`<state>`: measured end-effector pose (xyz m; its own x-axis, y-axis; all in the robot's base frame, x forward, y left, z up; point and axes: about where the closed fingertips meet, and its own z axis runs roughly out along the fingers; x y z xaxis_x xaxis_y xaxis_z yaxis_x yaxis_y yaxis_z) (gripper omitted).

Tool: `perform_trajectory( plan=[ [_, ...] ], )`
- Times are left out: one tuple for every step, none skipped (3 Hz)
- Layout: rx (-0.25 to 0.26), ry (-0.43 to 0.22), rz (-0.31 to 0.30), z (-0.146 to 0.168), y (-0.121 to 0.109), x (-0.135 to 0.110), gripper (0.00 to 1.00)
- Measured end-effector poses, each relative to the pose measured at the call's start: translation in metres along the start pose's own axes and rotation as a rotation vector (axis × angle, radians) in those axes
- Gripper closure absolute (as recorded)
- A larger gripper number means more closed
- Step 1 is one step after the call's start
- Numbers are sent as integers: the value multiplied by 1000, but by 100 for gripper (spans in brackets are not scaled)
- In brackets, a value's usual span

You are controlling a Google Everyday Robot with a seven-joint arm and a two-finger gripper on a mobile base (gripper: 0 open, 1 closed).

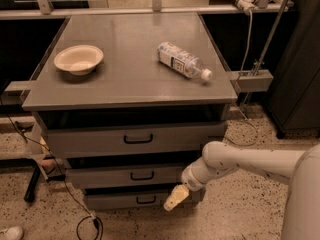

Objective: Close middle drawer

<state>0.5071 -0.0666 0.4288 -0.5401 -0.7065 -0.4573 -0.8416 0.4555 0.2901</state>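
Observation:
The middle drawer (125, 175) is the second grey front of the cabinet, low and flat, with a small black loop handle (142, 176). It stands out a little from the cabinet, with a dark gap above it. My gripper (175, 198) hangs at the end of the white arm, low at the right of the cabinet front, just below the middle drawer's right end and in front of the bottom drawer (135, 199). Its yellowish tip points down-left.
The taller top drawer (135, 139) with a wider handle is above. On the cabinet top (125, 84) sit a white bowl (78, 59) and a lying plastic bottle (183, 60). Cables and a black stand (35, 181) lie on the speckled floor at left.

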Motion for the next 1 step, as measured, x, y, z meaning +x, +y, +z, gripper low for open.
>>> perform_trajectory(
  plan=[
    [0,0,0,0,0,0,0]
  ],
)
